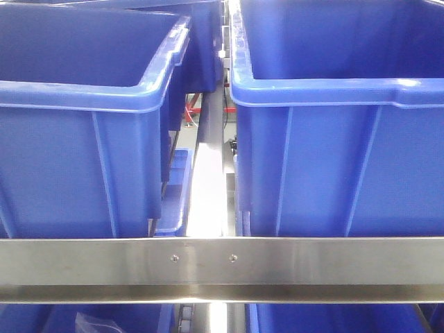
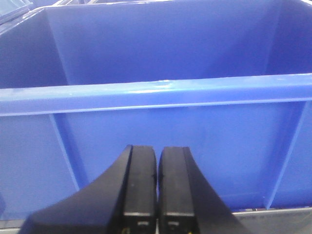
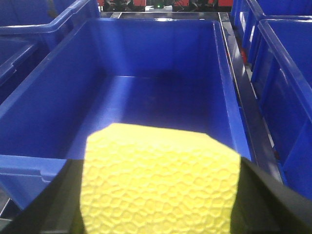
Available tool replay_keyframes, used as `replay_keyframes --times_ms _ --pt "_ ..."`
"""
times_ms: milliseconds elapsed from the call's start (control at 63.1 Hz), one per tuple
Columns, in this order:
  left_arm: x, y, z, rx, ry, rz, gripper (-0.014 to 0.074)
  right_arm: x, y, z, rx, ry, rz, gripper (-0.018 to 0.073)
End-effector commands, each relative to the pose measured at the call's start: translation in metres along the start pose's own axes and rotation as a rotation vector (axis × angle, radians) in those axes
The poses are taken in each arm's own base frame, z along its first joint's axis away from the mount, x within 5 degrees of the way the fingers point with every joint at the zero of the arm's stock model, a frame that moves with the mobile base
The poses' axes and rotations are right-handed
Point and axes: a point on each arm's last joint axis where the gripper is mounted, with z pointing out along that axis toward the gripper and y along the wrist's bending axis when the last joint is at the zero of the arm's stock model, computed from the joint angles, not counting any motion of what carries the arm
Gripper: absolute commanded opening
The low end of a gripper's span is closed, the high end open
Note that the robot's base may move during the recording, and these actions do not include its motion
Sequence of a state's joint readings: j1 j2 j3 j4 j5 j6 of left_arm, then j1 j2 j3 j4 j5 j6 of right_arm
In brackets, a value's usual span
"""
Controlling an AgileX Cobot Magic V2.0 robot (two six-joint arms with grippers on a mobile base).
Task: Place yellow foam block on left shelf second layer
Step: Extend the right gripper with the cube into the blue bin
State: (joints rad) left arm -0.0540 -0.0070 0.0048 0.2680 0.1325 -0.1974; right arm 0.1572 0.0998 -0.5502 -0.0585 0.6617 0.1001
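In the right wrist view my right gripper is shut on the yellow foam block, which fills the bottom of the frame with a black finger on each side. It hangs above the near rim of an empty blue bin. In the left wrist view my left gripper is shut and empty, its two black fingers pressed together in front of the outer wall of a blue bin. The front view shows the shelf's steel front rail with two rivets, and two blue bins on that tier; no gripper or block shows there.
In the front view a left blue bin and a right blue bin stand on the tier with a steel upright between them. More blue bins show below the rail. Other bins flank the one in the right wrist view.
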Motion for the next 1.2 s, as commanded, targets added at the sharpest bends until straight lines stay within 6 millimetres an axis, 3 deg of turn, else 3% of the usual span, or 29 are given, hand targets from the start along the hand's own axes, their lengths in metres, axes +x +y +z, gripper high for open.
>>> replay_keyframes --times_ms 0,476,697,856,1189 --pt "0.0 -0.002 0.0 0.022 -0.073 -0.006 0.0136 -0.016 0.001 -0.002 -0.002 -0.1 -0.009 0.034" --pt "0.0 -0.002 0.0 0.022 -0.073 -0.006 0.0136 -0.02 0.001 -0.002 -0.007 -0.145 -0.009 0.034" --pt "0.0 -0.002 0.0 0.022 -0.073 -0.006 0.0136 -0.023 0.002 0.006 -0.001 -0.073 -0.009 0.034" --pt "0.0 -0.002 0.0 0.022 -0.073 -0.006 0.0136 -0.05 0.006 0.036 -0.025 0.045 -0.017 0.034" --pt "0.0 -0.002 0.0 0.022 -0.073 -0.006 0.0136 -0.1 0.026 0.154 -0.052 0.343 -0.105 0.034"
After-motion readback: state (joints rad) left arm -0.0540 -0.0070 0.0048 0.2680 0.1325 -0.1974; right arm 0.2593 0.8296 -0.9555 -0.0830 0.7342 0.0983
